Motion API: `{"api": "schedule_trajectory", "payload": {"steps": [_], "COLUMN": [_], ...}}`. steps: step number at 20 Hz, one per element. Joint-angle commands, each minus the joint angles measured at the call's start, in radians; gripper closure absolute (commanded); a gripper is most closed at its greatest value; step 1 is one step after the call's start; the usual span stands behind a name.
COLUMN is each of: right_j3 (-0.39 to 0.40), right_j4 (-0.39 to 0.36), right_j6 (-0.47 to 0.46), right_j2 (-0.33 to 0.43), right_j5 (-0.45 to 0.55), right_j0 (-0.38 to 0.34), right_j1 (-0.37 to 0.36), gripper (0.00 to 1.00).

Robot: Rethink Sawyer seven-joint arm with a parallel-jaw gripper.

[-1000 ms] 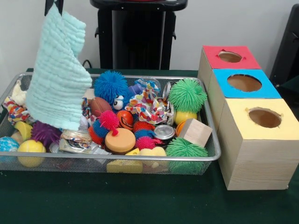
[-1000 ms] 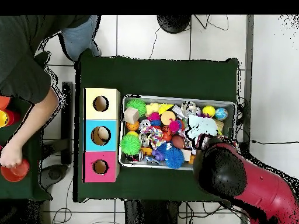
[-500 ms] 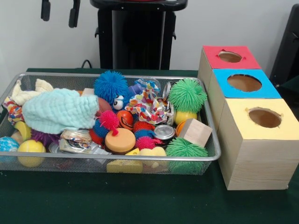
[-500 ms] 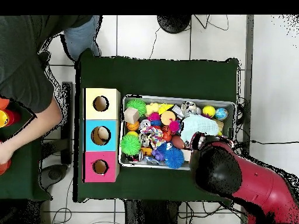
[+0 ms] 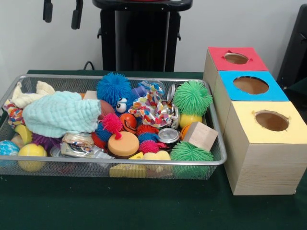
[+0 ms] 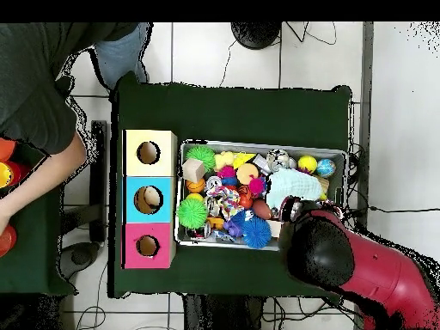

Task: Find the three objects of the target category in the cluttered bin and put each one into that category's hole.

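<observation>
My gripper hangs open and empty high above the bin's left end, only its two black fingers showing at the top edge. Below it a pale mint cloth lies crumpled on the toys in the wire bin. The bin holds a blue spiky ball, two green spiky balls, a wooden block, an orange disc, a yellow ball and a metal lid. In the overhead view the red arm covers the gripper beside the cloth.
Three wooden boxes with round holes stand right of the bin: red top, blue top, yellow top. The blue box's hole shows something inside. A person leans at the overhead view's left edge.
A second ago the cloth hung from my shut gripper above the bin. The gripper opened and the cloth fell onto the toys at the left end. Nothing has shifted since.
</observation>
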Motion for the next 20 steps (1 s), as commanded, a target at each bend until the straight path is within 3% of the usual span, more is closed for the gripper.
{"api": "schedule_trajectory", "payload": {"steps": [1,9,20], "right_j3": [0.110,0.082,0.165], "right_j4": [0.031,0.035,0.100], "right_j6": [0.075,0.220,0.277], "right_j2": [0.070,-0.020,-0.048], "right_j5": [0.087,0.127,-0.110], "right_j0": [0.056,0.225,0.291], "right_j1": [0.015,0.018,0.097], "gripper": [0.00,0.00,0.00]}}
